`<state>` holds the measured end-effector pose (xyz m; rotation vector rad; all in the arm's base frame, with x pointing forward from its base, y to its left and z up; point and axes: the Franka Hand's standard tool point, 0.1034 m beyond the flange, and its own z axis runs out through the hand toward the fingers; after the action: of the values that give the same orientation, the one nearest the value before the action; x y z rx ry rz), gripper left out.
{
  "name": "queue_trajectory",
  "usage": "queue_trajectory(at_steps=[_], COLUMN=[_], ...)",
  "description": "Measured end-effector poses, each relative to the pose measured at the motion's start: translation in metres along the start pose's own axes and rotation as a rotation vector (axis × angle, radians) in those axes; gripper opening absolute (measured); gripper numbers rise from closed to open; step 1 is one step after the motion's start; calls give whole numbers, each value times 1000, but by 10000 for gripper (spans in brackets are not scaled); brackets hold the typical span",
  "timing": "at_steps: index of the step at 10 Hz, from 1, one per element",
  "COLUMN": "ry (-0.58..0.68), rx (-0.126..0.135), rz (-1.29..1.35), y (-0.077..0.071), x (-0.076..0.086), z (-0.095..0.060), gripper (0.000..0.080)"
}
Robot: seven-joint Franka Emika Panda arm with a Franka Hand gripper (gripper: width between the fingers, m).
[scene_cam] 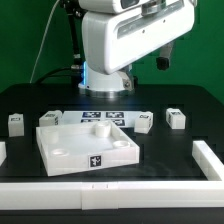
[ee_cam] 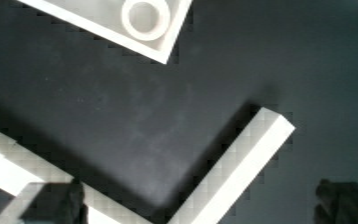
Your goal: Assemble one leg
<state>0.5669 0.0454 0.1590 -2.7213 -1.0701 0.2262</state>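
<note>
Nearest the exterior camera, a white rail (scene_cam: 110,195) runs along the front edge of the black table (scene_cam: 30,105). From the exterior view's left to its right: two legs (scene_cam: 16,123), small white blocks with square tags, stand on the table. Next, the large white square panel (scene_cam: 90,148) with round corner sockets lies in the middle, with the marker board (scene_cam: 100,118) flat just behind it. Last, two more legs stand past the panel. Behind the panel rises the white arm (scene_cam: 120,35); its dark fingertips show small and blurred below its head in that view. In the wrist view the gripper (ee_cam: 197,205) shows two dark, blurred fingertips (ee_cam: 43,205) set wide apart, gripping nothing. Between the jaws lie bare table and the end of a white bar (ee_cam: 247,150). Ahead of the jaws, well apart, is a panel corner with one round socket (ee_cam: 144,15). All four legs stand apart from the jaws, one just showing at the wrist view's top right corner.
</note>
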Motion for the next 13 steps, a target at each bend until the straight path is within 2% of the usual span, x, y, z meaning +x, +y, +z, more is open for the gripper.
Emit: queue_trajectory(at_steps=[5,6,7,8,11,13], ry=[-5,0,14,32,97,127], rx=[5,-1,-21,-50,-169,-270], rz=[-3,-8,-28,-68,-182,-327], y=[0,0,-2,-4,-7,0], x=[0,-1,-9,-19,-52,-74], z=[0,1,6,11,28,41], gripper=[649,649,649,649,649,649])
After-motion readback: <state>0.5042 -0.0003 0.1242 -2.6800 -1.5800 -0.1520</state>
